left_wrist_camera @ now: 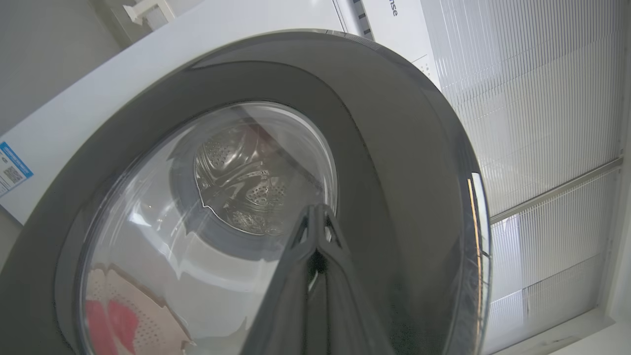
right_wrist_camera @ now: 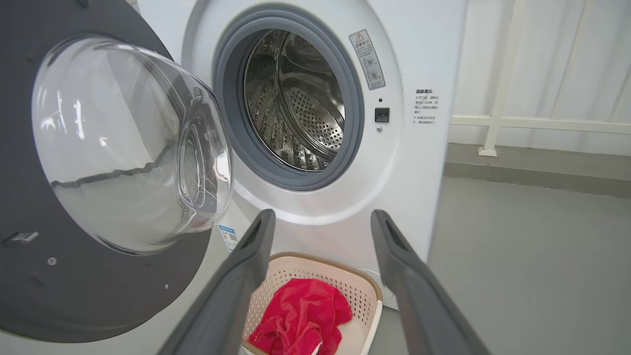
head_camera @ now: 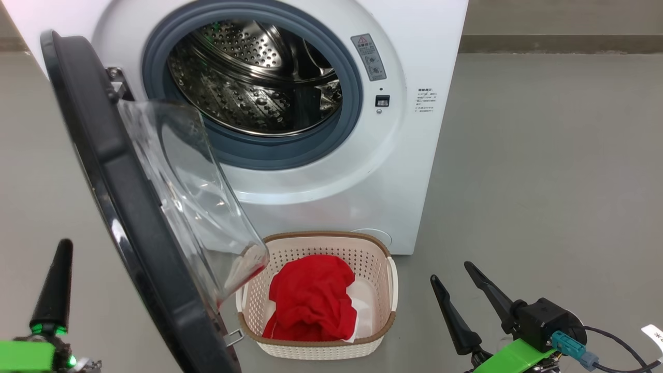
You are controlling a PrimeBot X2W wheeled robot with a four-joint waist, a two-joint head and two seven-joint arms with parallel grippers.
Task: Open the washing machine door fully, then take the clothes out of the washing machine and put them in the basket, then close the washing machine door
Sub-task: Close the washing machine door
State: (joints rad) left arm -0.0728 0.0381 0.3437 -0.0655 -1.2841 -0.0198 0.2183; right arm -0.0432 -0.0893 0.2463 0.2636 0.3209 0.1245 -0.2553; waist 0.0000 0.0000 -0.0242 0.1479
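1. Washer (head_camera: pixel 424 171) stood with door (head_camera: pixel 103 171) open to its left.
2. Basket (head_camera: pixel 321 352) sat on floor before washer, red clothes (head_camera: pixel 311 300) inside.
3. Left gripper (head_camera: pixel 65 247) pinched together, empty, behind door's outer face.
4. Right gripper (head_camera: pixel 450 272) spread wide, right of basket, apart from clothes.

left claw (left_wrist_camera: pixel 318 211): pinched together | washing machine door (left_wrist_camera: pixel 399 148): outer face ahead | drum (left_wrist_camera: pixel 236 172): seen through it
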